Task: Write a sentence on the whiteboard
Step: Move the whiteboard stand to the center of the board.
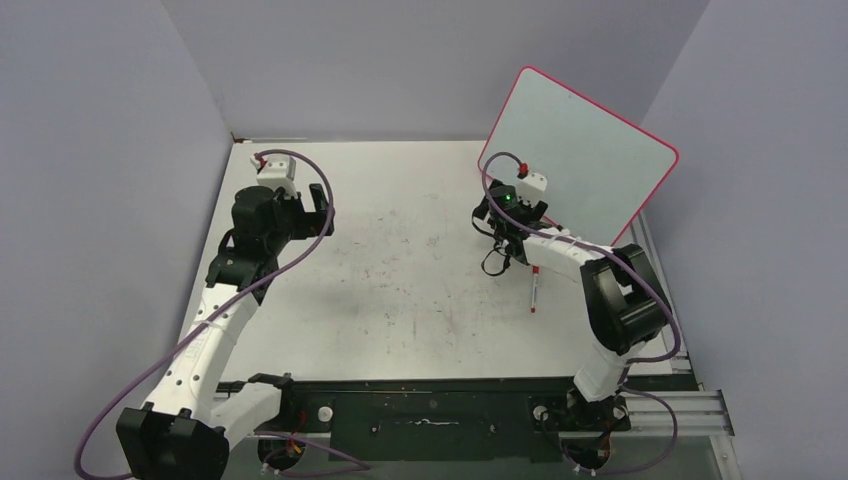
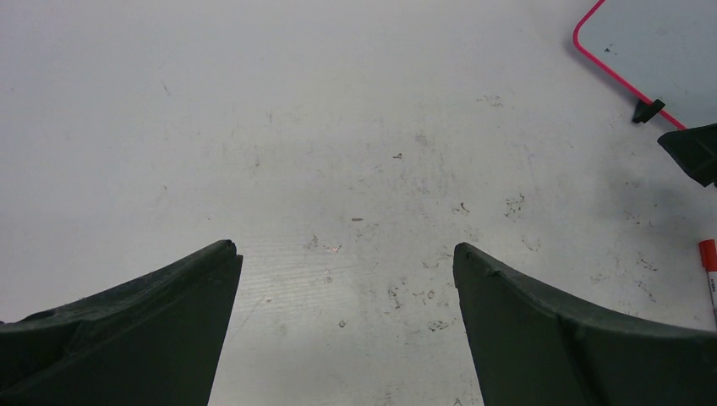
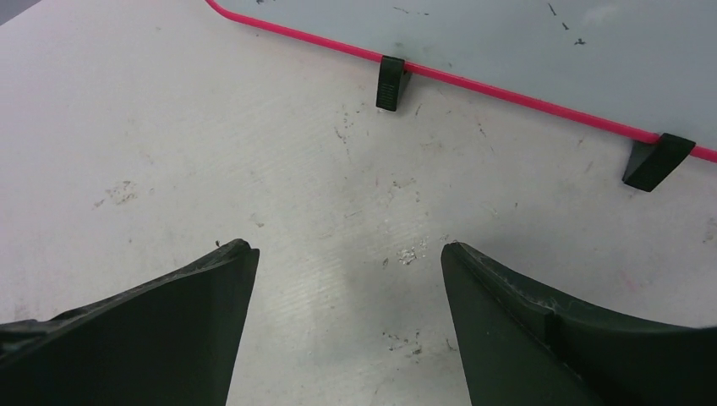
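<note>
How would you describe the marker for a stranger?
Find the whiteboard standing at the far right. Just in front of it, beside the right arm, the marker lies flat. It is the only thin white stick with a red end.

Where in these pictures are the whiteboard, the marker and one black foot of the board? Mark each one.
whiteboard (image 1: 585, 150), top view, middle of its bare face.
marker (image 1: 535, 290), top view, middle of its barrel.
black foot (image 3: 391, 83), right wrist view, middle of the foot under the pink rim.

Left arm (image 1: 213, 330) and right arm (image 1: 562, 246) share white links, black joints, purple cables (image 1: 295, 153) and dark wedge fingers (image 2: 135, 338)
</note>
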